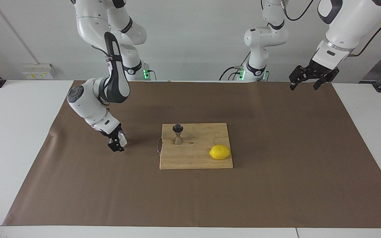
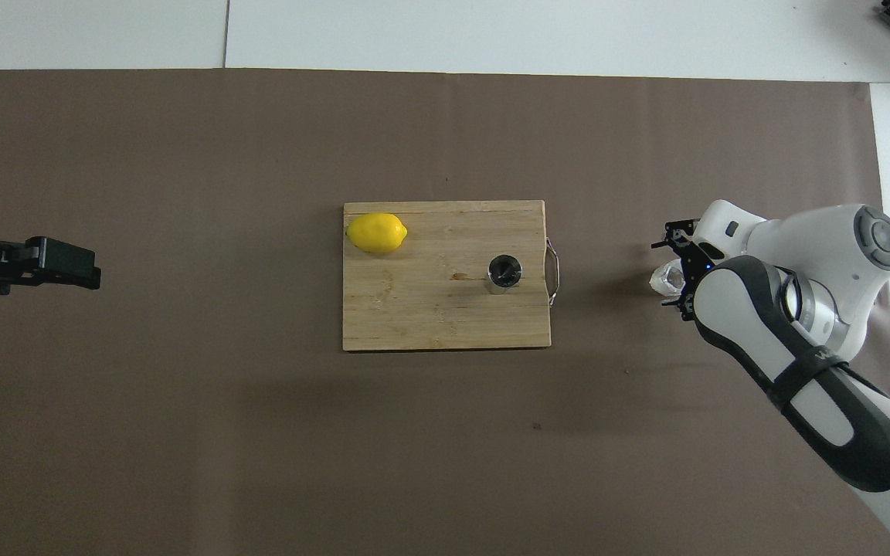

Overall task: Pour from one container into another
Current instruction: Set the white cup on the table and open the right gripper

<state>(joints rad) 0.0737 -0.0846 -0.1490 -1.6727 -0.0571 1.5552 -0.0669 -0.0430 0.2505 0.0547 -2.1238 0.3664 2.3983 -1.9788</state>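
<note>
The clear faceted cup (image 1: pixel 122 138) (image 2: pixel 663 279) rests on the brown mat toward the right arm's end of the table. My right gripper (image 1: pixel 117 144) (image 2: pixel 675 270) is low around it, open, a finger on either side. The steel jigger (image 1: pixel 178 134) (image 2: pixel 504 273) stands upright on the wooden cutting board (image 1: pixel 197 158) (image 2: pixel 414 309), at the end nearest the cup. My left gripper (image 1: pixel 304 86) (image 2: pixel 90 269) waits open and empty, raised over the mat's edge at the left arm's end.
A yellow lemon (image 1: pixel 220 152) (image 2: pixel 376 232) lies on the board's corner away from the jigger. The board's wire handle (image 2: pixel 554 270) sticks out toward the cup. The brown mat (image 1: pixel 276 185) covers most of the white table.
</note>
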